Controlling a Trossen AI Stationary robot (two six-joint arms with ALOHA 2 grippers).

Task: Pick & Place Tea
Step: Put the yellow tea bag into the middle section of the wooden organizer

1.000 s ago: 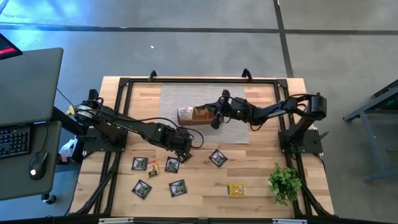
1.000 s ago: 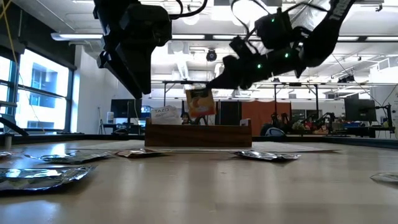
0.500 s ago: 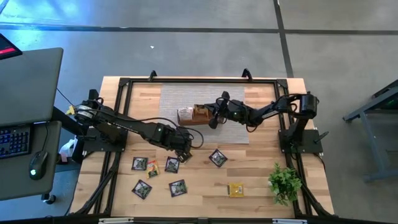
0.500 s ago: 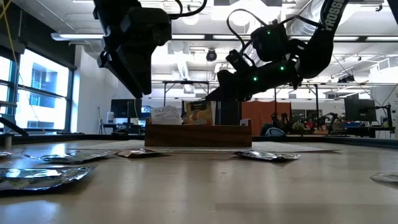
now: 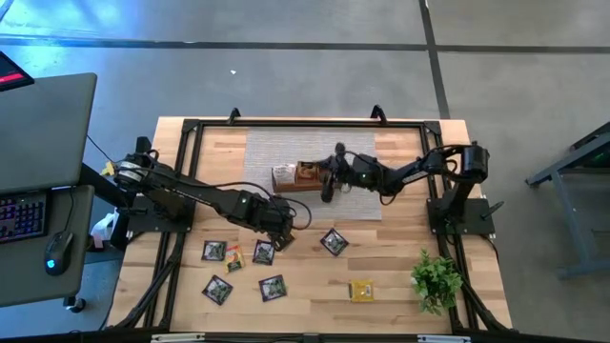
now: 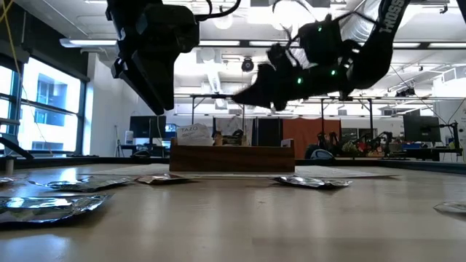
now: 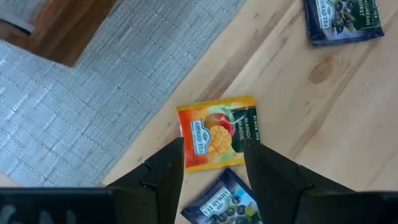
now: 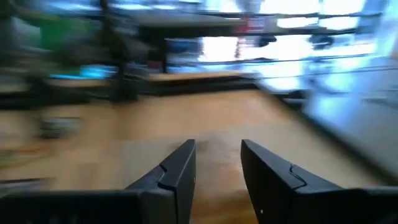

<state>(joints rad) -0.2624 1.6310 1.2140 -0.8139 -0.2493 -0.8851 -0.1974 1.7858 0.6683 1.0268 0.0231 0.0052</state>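
Note:
The brown wooden tray (image 5: 307, 177) stands on a grey mat at the table's middle. A white sachet (image 6: 191, 134) and an orange-topped one (image 6: 233, 138) stand upright in it. My right gripper (image 5: 329, 185) hovers level just above the tray, open (image 8: 217, 149), with nothing between its fingers. My left gripper (image 5: 283, 233) hangs open above an orange mango tea sachet (image 7: 216, 138). That sachet lies flat on the wood with one edge over a dark sachet (image 7: 227, 202). The fingers stand on either side of it in the left wrist view, clear of it.
Several more sachets lie flat on the near half of the table, among them dark ones (image 5: 333, 241) (image 5: 273, 286) and a yellow one (image 5: 361, 291). A small green plant (image 5: 437, 279) stands at the near right corner. Black frame rails (image 5: 181, 191) run along the table's sides.
My right gripper has sunk toward the tray with the orange-topped sachet and let it go. The sachet now stands in the tray, and the fingers have risen clear of it.

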